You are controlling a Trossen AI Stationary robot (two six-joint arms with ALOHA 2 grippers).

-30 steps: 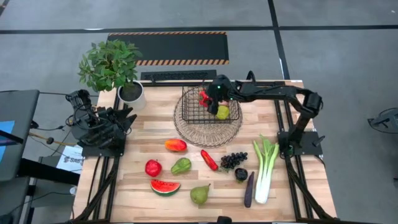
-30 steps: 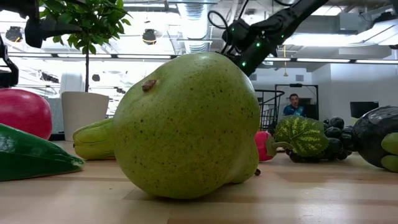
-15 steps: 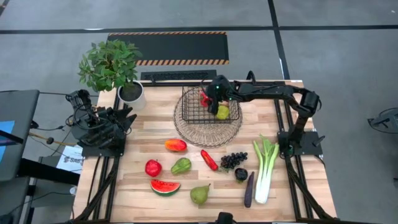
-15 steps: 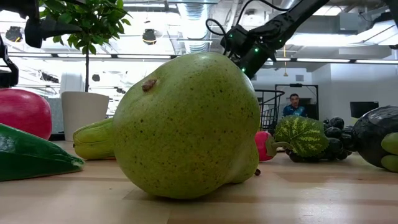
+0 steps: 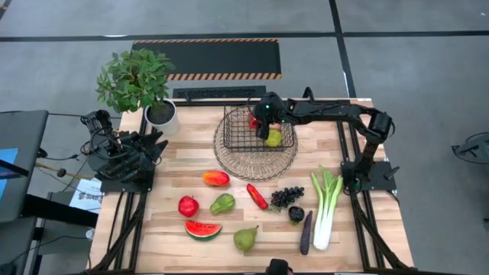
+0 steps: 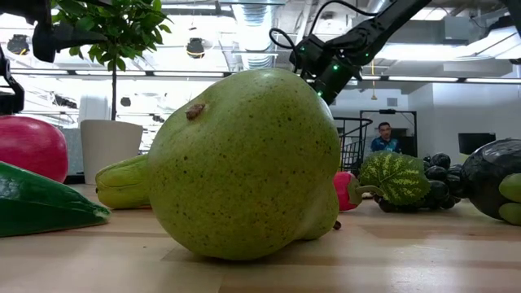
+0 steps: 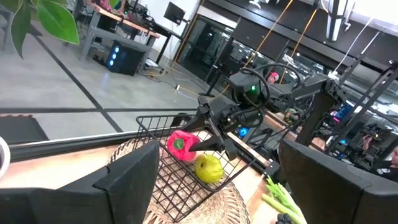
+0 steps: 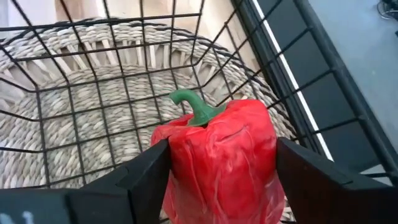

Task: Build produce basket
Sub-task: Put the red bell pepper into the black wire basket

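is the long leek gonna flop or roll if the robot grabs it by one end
The leek lies long and thin, so an end grasp would probably let the far end sag or swing. Its splayed green leaves likely stop it rolling. It looks glossy, so perhaps slippery.

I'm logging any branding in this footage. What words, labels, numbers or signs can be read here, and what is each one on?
None can be read with confidence.
White sheet beside the left arm's base, off the table's left edge: dark print, too small to read.
Black mat behind the table: only yellow-and-black hazard stripes, no words.
Wire basket, red pepper, other produce: no labels visible.
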